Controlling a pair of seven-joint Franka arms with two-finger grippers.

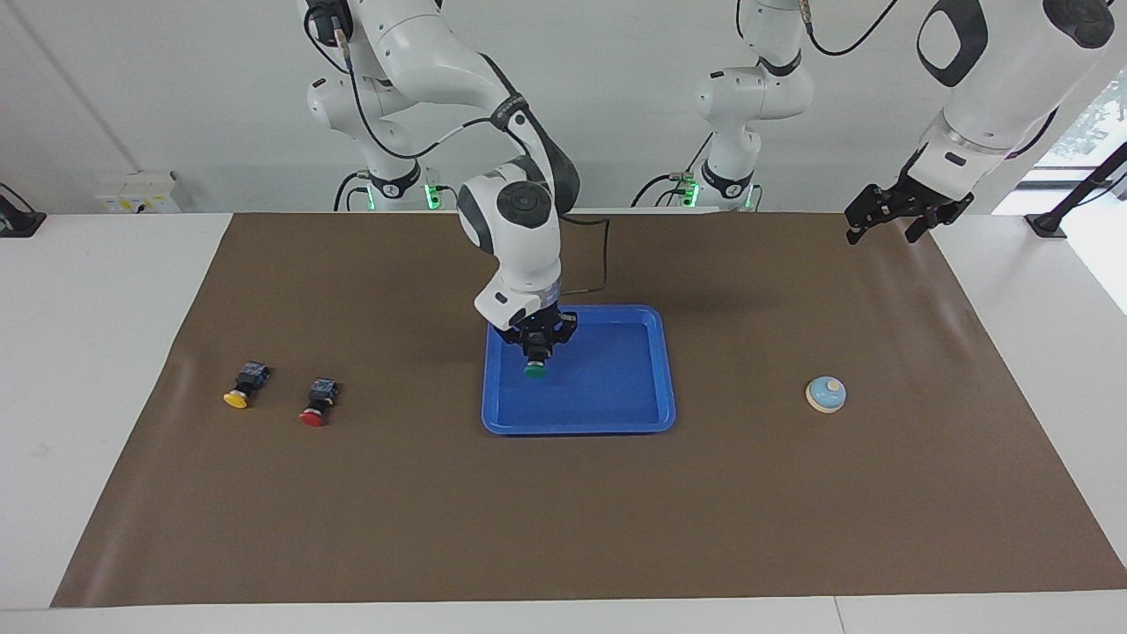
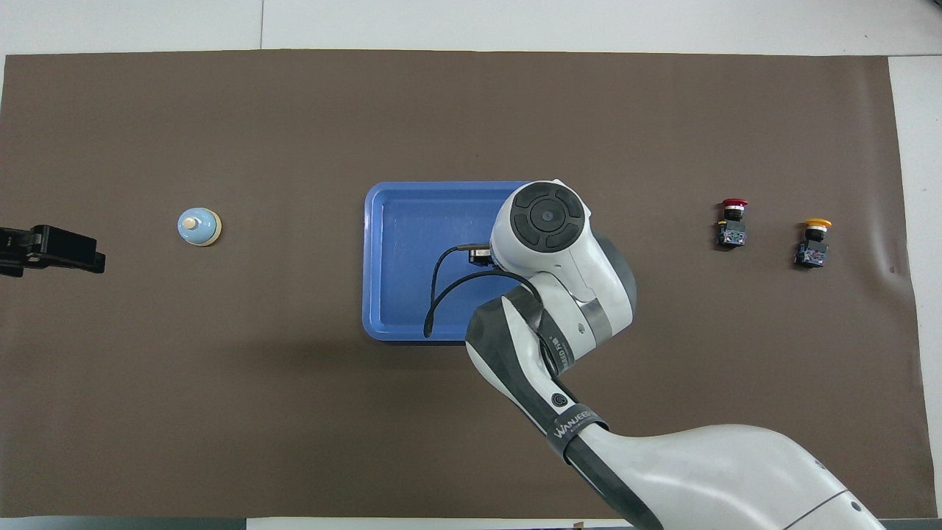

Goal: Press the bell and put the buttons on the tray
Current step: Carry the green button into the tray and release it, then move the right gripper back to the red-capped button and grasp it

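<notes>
The right gripper hung over the blue tray, its fingers clamped on the green button, above the tray's end toward the right arm. The tray lay mid-mat. The red button and yellow button lay toward the right arm's end. The bell sat toward the left arm's end. The left gripper waited, fingers spread, above that end's corner nearest the robots.

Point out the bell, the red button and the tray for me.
bell (image 1: 826, 393): facing view, on its blue dome.
red button (image 1: 312, 417): facing view, on its red cap.
tray (image 1: 616, 387): facing view, on its bare floor.
</notes>
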